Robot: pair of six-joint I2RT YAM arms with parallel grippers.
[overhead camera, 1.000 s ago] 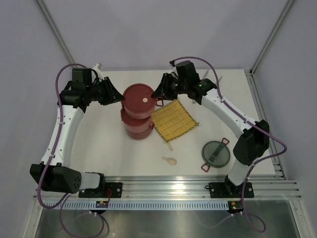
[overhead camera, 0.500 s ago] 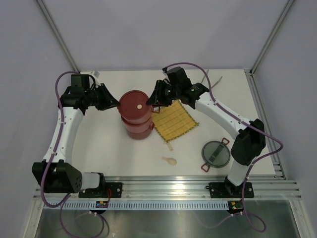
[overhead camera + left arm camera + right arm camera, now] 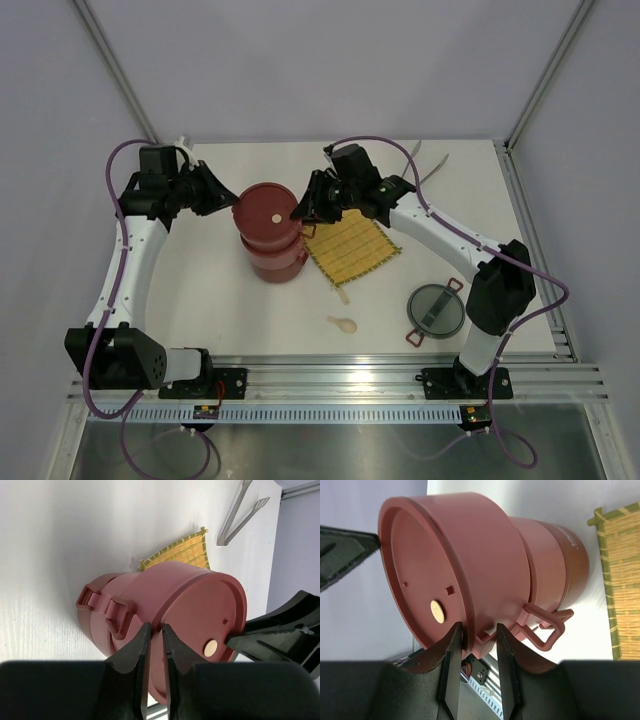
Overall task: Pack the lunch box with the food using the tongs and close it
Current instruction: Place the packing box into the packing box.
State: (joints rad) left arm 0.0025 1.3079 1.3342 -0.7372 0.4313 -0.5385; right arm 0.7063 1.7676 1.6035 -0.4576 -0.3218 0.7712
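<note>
over the last second the top tier of the lunch box (image 3: 267, 213) had slid left and nearer, so it sat more squarely over the lower tiers, just beside the mat (image 3: 352, 245). the right gripper (image 3: 479, 626) had travelled with it, clamped on that tier's rim. the left gripper (image 3: 155, 627) had narrowed to a slit at the opposite rim; whether it pinched anything i could not tell. no food showed and the tongs (image 3: 223, 539) lay far off, so this looked like stacking to close, with the grey lid (image 3: 437, 308) not yet on.
</note>
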